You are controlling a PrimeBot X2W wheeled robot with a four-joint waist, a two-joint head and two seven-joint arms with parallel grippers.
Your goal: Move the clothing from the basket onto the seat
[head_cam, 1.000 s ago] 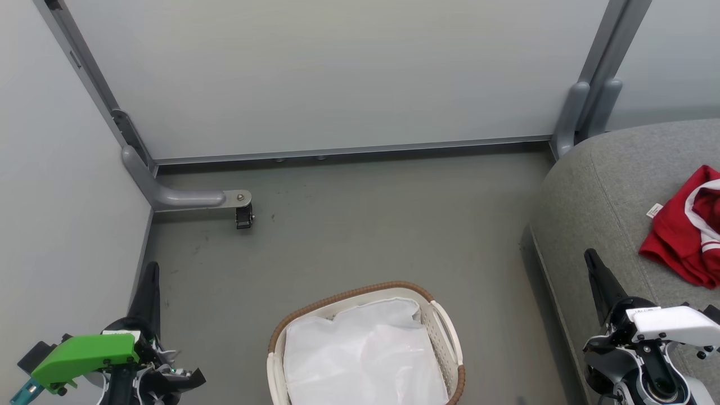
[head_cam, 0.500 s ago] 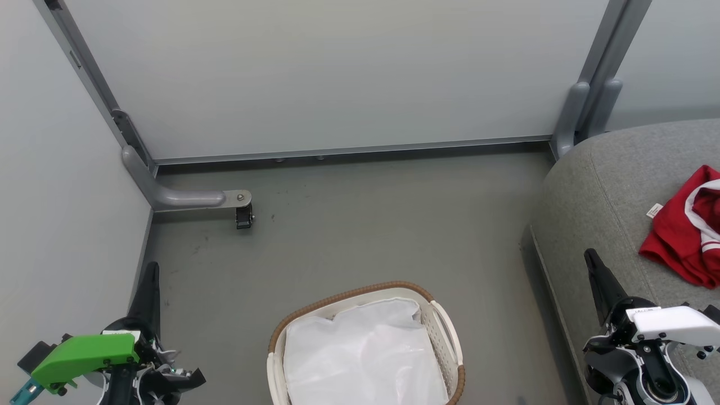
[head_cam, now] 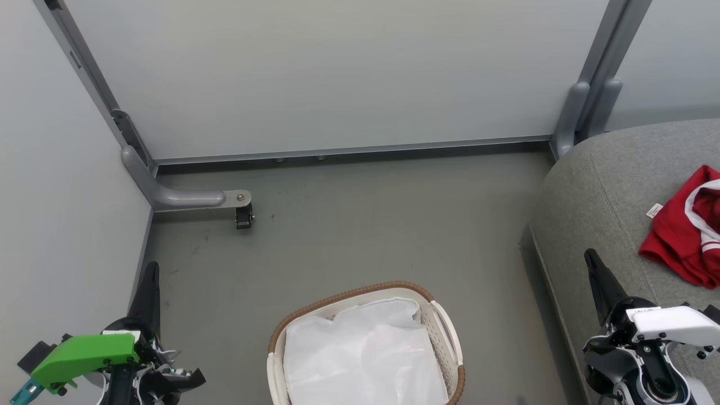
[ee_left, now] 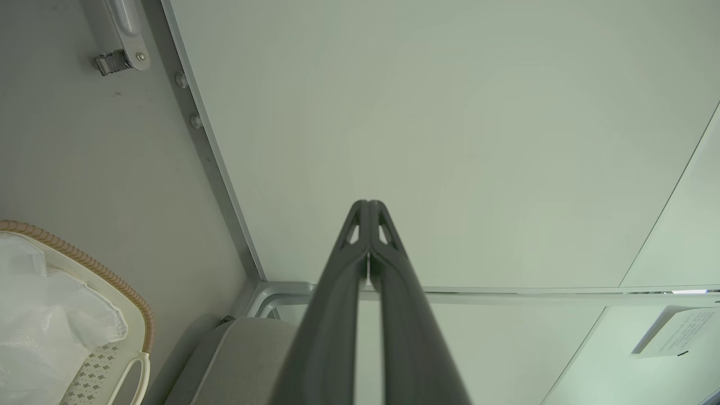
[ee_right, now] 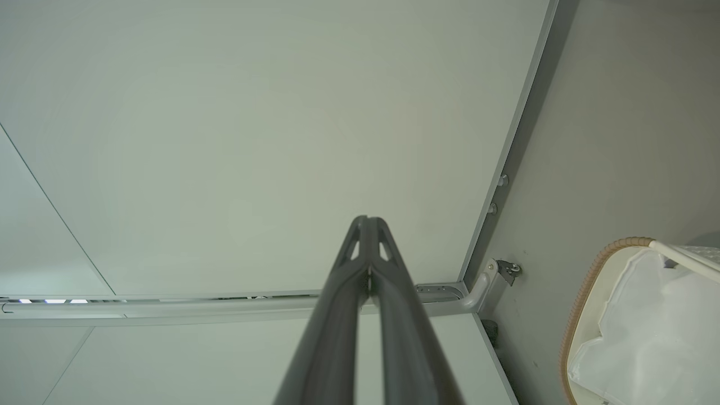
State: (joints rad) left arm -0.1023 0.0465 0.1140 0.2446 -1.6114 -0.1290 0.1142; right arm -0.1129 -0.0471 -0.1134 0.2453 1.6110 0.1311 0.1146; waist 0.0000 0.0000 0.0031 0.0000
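Note:
Red clothing (head_cam: 683, 230) with white trim and a small white tag lies crumpled on the grey seat (head_cam: 607, 185) at the right edge of the head view. The cream basket (head_cam: 444, 332) with its brown woven rim stands on the floor at bottom centre, and inside it I see just a white lining sheet (head_cam: 363, 360). My left gripper (head_cam: 151, 269) rests shut at the lower left, far from the basket. My right gripper (head_cam: 590, 256) is shut at the lower right, over the seat's front edge, holding nothing. Both wrist views show the fingers (ee_left: 368, 203) (ee_right: 367, 218) pressed together.
Pale partition walls (head_cam: 337, 73) close off the back and left, with a grey metal foot and a black caster (head_cam: 244, 216) on the floor at the left. Grey floor (head_cam: 365, 225) stretches between basket and wall. The seat corner (ee_left: 247, 360) shows in the left wrist view.

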